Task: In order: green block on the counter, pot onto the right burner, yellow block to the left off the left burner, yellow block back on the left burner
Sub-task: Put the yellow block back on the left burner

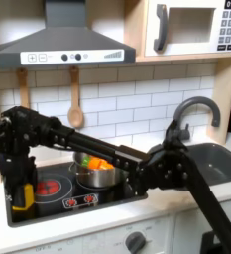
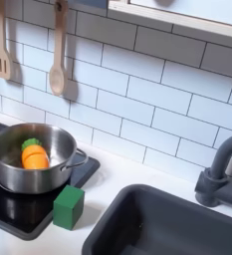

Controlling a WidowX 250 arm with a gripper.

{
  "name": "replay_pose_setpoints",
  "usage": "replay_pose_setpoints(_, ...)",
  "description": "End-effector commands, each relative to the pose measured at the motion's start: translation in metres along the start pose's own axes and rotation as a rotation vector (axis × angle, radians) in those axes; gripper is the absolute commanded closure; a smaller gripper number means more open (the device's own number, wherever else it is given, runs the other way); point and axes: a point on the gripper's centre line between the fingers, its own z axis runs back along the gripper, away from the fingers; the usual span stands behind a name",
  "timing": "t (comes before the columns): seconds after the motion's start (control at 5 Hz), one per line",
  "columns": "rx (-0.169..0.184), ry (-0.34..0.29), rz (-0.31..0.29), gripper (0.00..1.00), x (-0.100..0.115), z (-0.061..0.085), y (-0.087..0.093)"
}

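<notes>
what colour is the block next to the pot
Green; the green block beside the pot shows best in the second exterior view.

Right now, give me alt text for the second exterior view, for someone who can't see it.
A silver pot holding orange toy food sits on a black cooktop, with a green block at the cooktop's corner beside a dark sink. Two wooden utensils hang on the white tiled wall behind.

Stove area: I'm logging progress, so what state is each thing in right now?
pot: upright on the cooktop, toy food inside
green block: at the cooktop's edge beside the pot
yellow block: at the cooktop's left edge in the first exterior view, gripper over it, jaw state unclear
faucet: no water seen
</notes>
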Motion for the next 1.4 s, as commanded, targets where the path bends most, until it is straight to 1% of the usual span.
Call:
replay_pose_setpoints(0.0, -0.045, -0.014, -0.03, 1.0, -0.007, 0.012, -0.013)
replay_pose_setpoints(0.2, -0.069, -0.041, -0.038, 1.0, -0.014, 0.028, -0.017)
replay_pose_setpoints(0.4, -0.073, -0.016, -0.059, 1.0, -0.023, 0.021, -0.025)
replay_pose_setpoints(0.6, -0.07, -0.009, -0.075, 1.0, -0.027, 0.018, -0.031)
replay_pose_setpoints(0.8, -0.07, -0.02, -0.064, 1.0, -0.027, 0.021, -0.028)
replay_pose_setpoints(1.0, -0.059, -0.014, -0.062, 1.0, -0.027, 0.016, -0.026)
replay_pose_setpoints(1.2, -0.051, -0.017, -0.056, 1.0, -0.026, 0.015, -0.023)
